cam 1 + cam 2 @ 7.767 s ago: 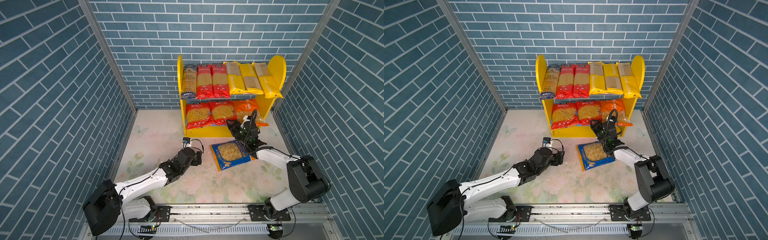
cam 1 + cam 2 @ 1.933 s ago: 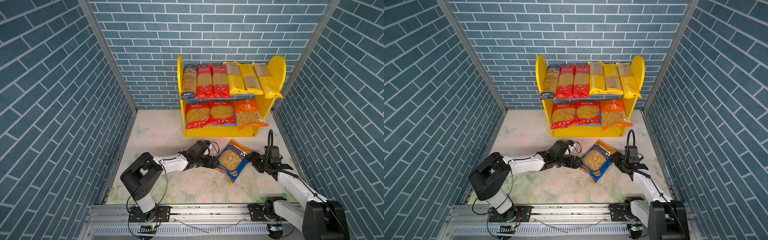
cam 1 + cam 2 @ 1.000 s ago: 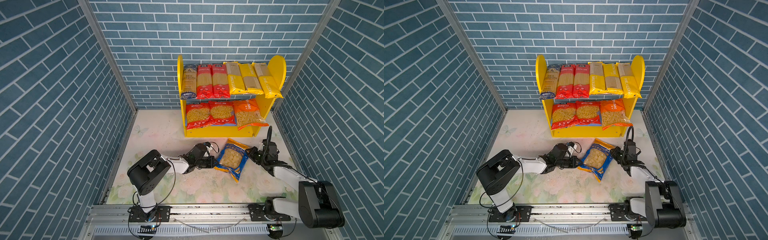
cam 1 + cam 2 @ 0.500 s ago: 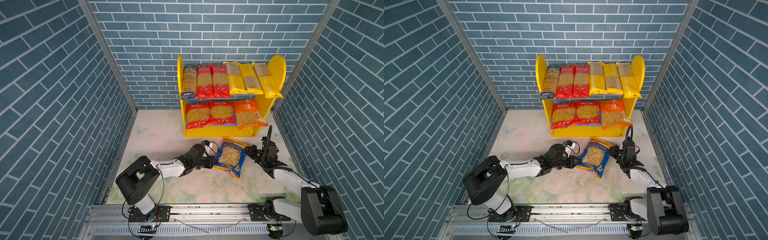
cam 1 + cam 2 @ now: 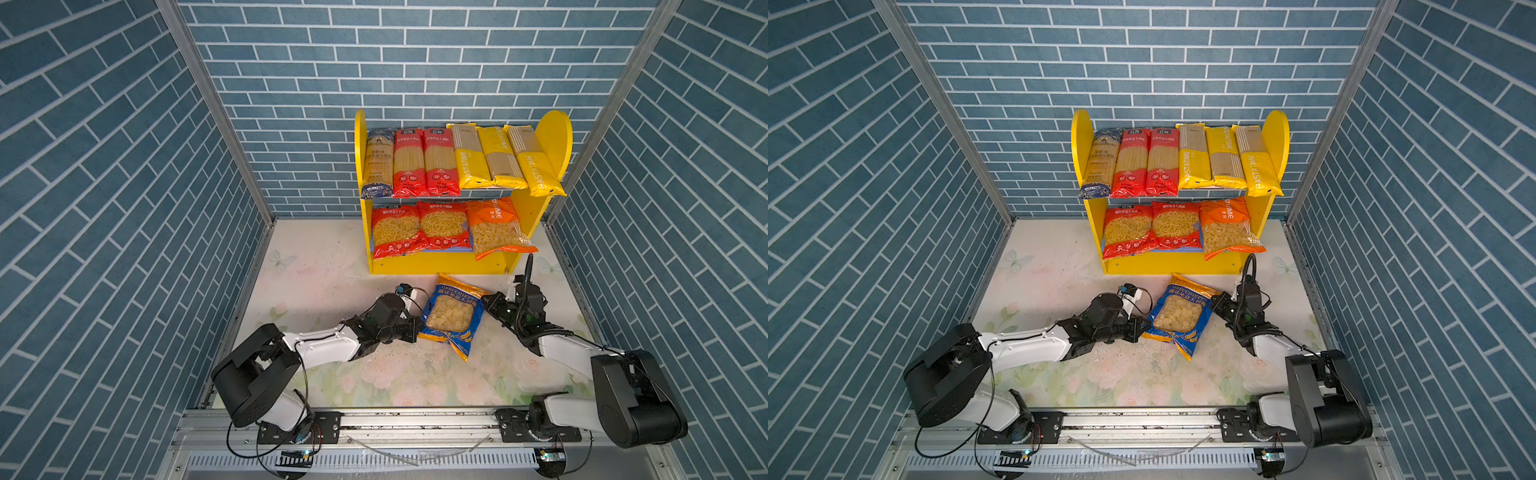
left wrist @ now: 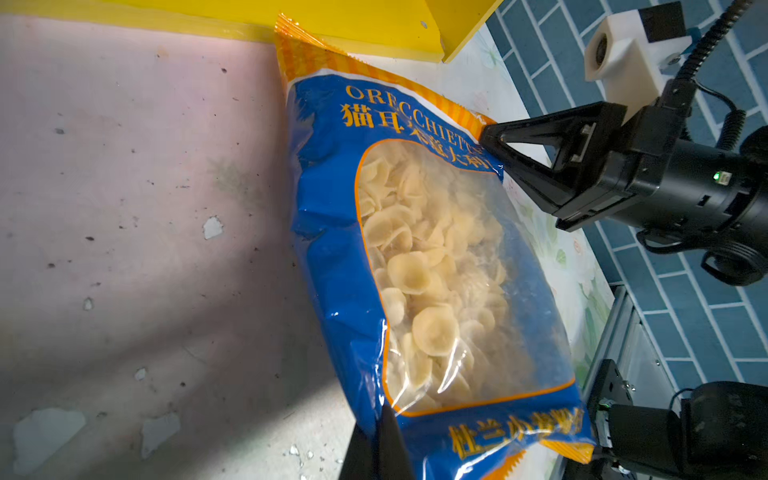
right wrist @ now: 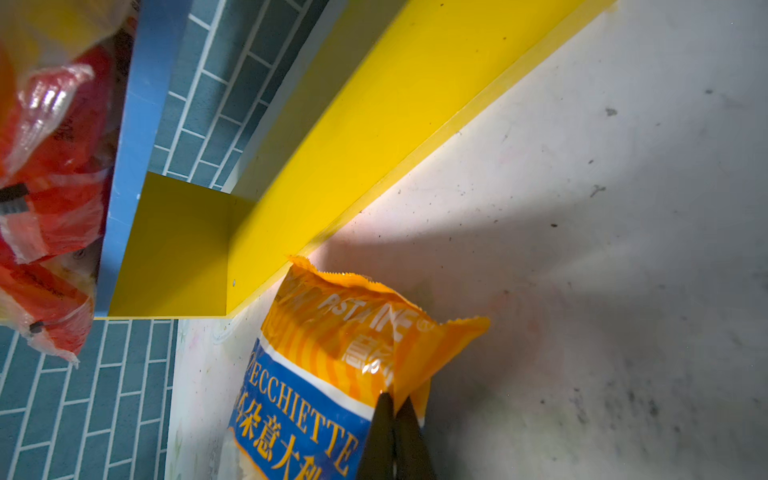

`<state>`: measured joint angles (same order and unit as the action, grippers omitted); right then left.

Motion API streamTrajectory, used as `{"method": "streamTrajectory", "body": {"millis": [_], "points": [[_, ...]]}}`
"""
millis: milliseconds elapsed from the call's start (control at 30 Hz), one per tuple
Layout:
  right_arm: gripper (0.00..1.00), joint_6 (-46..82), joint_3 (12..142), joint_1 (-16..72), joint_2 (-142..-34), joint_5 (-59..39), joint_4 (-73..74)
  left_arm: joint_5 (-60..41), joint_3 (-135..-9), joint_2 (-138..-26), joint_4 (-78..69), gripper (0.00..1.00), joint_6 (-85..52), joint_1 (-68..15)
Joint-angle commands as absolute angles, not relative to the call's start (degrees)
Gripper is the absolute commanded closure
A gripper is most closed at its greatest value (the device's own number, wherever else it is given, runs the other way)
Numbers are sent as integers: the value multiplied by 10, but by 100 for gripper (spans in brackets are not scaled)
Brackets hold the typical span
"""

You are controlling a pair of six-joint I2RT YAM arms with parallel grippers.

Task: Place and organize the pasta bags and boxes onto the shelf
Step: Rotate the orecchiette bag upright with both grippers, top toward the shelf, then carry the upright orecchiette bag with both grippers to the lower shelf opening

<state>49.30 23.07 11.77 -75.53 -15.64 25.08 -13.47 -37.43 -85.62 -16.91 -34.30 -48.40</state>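
Orecchiette bag [image 5: 451,316] shifted nearer shelf [image 5: 436,268], left fingers [image 6: 386,432], right fingers [image 7: 395,409] pinching its edges, clearest in wrist views

Blue-yellow orecchiette bag [image 5: 451,313] is just before the shelf [image 5: 436,266].

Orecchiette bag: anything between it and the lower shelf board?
Floor between the orecchiette bag and the shelf looks clear; its top corner sits at the shelf's base. The lower board is taken: left red bag, right red bag and orange bag span it, the orange one overhanging the front.
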Motion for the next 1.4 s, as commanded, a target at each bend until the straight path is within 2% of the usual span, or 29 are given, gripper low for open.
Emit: {"method": "streamTrajectory", "body": {"millis": [0,267,633,933,1367], "points": [[100,511,241,117,-769,-100,377,-106,-378,-847,-165,100,-305,-484],[100,540,280,145,-838,-74,483,-52,-394,-831,-154,100,-260,-478],[100,545,352,161,-925,-12,545,-27,-443,-895,-169,100,-241,-440],[100,572,382,167,-997,15,536,-20,-448,-968,-213,100,-315,-410],[64,577,346,167,-962,-18,446,-10,-419,-986,-264,100,-380,-410]]}}
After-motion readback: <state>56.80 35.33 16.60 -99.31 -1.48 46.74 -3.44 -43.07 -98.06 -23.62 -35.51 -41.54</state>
